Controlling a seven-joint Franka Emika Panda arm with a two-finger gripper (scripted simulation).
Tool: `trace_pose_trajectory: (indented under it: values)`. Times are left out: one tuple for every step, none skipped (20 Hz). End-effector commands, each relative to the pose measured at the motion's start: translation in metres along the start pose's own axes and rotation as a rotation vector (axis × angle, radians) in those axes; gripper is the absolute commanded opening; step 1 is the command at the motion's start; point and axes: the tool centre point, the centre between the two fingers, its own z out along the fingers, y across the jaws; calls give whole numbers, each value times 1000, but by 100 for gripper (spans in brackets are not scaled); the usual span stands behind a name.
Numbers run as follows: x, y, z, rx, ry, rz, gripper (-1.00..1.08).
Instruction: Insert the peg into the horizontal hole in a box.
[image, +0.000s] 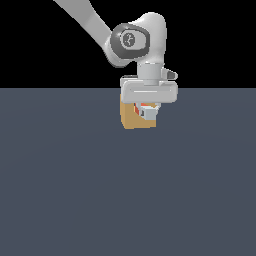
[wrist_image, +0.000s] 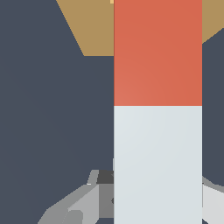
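Your gripper (image: 145, 111) has its jaws clamped on the peg (wrist_image: 157, 109), gripped at the white half, orange-red half leading. The wrist view shows the orange end reaching the box (wrist_image: 87, 26); in the exterior view the peg sits right at the box (image: 131, 119), low over the worktop (image: 75, 190). The hole itself is hidden, so I can't tell if the tip is in. The peg looks rigid, smooth and light: likely slippery, so hold the flat faces and keep it square to avoid jamming.
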Motion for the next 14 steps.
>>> trace_pose_trajectory:
  values:
    - [12, 0, -2, -3, 1, -2, -100]
    - [18, 0, -2, -3, 1, -2, -100]
    - [25, 0, -2, -3, 1, -2, -100]
    - [33, 0, -2, -4, 1, -2, -100]
    - [42, 0, -2, -4, 1, -2, -100]
    - [51, -1, -3, -5, 1, -2, -100]
    - [58, 0, -3, -5, 1, -2, -100]
    - [64, 0, -3, -5, 1, -2, -100]
    - [70, 0, -3, -5, 1, -2, -100]
    - [74, 0, -3, -5, 1, -2, -100]
    - [78, 0, -3, -5, 1, -2, -100]
    - [80, 0, -3, -5, 1, -2, -100]
    - [81, 1, -3, -5, 1, -2, -100]
    - [82, 1, -3, -5, 1, -2, -100]
